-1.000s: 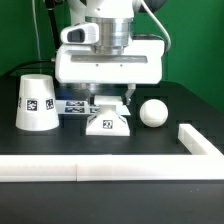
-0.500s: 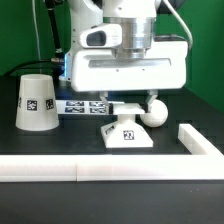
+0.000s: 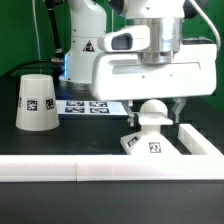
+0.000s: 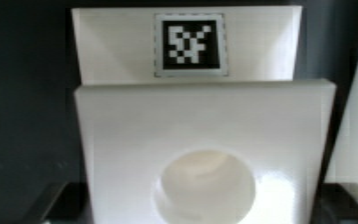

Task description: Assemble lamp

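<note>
One Panda arm, one gripper (image 3: 153, 120). It is down at the bench (image 3: 40, 145), narrowed onto the lamp base (image 3: 150, 144). The wrist view shows one dark finger (image 4: 48, 205) tight against each side of the base, two in all, so it is holding the base.

Lamp parts, three in total, one of each:
- Lamp base: low, angular, white, sitting on the bench under the gripper, towards the exterior view's right and near the front. Two square tags show on it in the exterior view. The wrist view shows one tag on a sloped face and one oval socket hole in the top face.
- Bulb (image 3: 152, 111): white ball, seen just above and behind the base, between the fingers. Cannot tell whether it touches the base or a finger. Not seen in the wrist view.
- Lamp shade (image 3: 35, 100): truncated cone, upright with its narrow end up, at the exterior view's left, well apart from the gripper. At least two tags show on it.

One marker board (image 3: 88, 105) lies flat just beside the shade, partly hidden by the gripper body.

One white rail (image 3: 60, 168) runs along the front of the bench and turns back at the exterior view's right, near the base.
</note>
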`<state>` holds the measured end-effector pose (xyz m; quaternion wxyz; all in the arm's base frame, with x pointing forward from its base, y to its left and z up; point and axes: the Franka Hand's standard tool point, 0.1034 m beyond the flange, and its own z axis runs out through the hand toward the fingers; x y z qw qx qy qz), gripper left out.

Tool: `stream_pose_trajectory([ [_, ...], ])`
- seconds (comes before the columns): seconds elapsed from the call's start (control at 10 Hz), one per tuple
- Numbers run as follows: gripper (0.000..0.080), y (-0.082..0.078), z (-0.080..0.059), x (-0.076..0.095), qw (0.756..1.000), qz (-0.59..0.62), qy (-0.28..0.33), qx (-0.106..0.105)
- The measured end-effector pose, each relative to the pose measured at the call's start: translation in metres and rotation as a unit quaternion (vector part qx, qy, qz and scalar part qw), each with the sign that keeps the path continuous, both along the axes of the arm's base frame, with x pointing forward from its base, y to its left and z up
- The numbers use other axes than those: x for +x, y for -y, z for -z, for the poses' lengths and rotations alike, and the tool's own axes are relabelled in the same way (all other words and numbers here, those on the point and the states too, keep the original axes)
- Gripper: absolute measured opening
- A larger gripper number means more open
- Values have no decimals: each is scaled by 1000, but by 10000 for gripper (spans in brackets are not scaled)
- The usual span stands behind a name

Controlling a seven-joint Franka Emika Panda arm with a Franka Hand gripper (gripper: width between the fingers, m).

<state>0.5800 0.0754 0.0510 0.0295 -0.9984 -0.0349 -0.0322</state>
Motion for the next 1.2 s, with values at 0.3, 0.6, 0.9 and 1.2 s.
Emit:
stream_pose_trajectory([
  [0.3,537,-22,0,23,1000,9,21,6],
  [0.6,537,-27,-1,33,999,29,25,6],
  [0.9,670,-28,0,33,999,27,25,6],
  [1.2,698,-29,-18,14,999,42,22,6],
])
